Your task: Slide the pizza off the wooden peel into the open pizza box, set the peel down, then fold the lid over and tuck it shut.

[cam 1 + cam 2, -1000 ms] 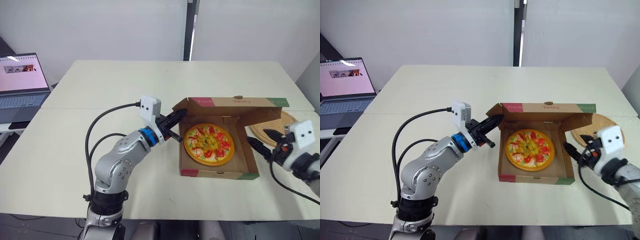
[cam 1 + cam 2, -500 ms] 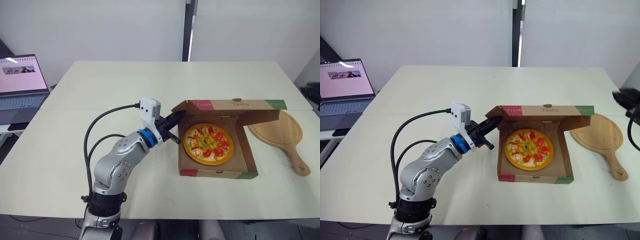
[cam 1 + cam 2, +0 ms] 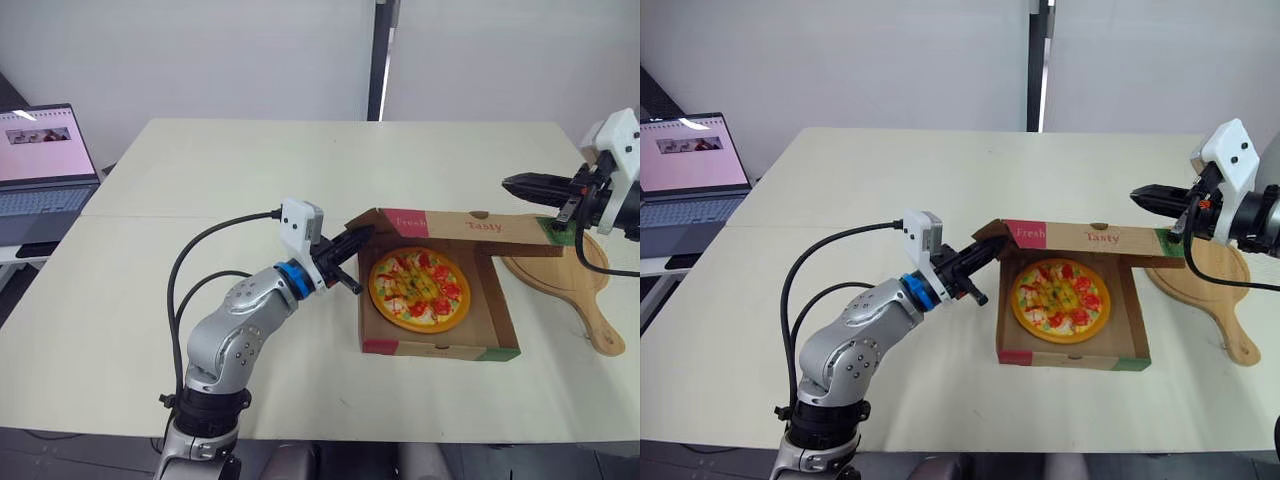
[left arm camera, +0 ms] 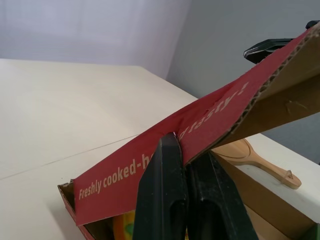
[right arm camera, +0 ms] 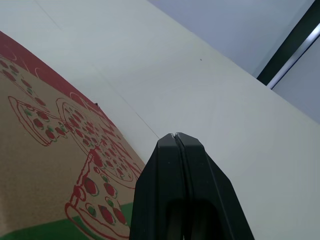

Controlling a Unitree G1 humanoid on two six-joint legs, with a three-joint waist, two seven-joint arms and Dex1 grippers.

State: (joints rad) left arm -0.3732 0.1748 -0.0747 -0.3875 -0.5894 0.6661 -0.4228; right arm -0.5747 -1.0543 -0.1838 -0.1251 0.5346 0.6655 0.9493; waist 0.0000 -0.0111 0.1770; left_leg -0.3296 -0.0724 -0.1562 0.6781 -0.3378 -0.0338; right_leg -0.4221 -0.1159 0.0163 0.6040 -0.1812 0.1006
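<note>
**Cardboard lid half-raised: pinched at one end, free at the other**

Cardboard is clamped in the left gripper [image 3: 360, 238]. Its two black fingers are closed on the near corner of the pizza box lid [image 3: 470, 225], where the red printed flap runs between them in the left wrist view. From that pinch the lid's long axis stretches straight away from the left gripper towards the right gripper [image 3: 508, 182].

The right gripper's fingers are pressed together on nothing. It hangs above the lid's far end and apart from it, with its tips aimed back along the lid towards the left arm. The lid's printed outer face lies below and ahead of those fingers.

The lid is tilted partway over the box [image 3: 440, 348], and the pizza [image 3: 418, 288] lies flat inside, beneath and beyond the left fingertips. The wooden peel [image 3: 585, 285] is set on the table [image 3: 250, 170] below the right gripper, just beside the box.

Sliding and setting down are judged complete, so the fold is the step in hand. The fold turns on the right gripper's place on the lid's outer side. That end is nearer to it than to the left arm, so a downward push there is judged likely.
</note>
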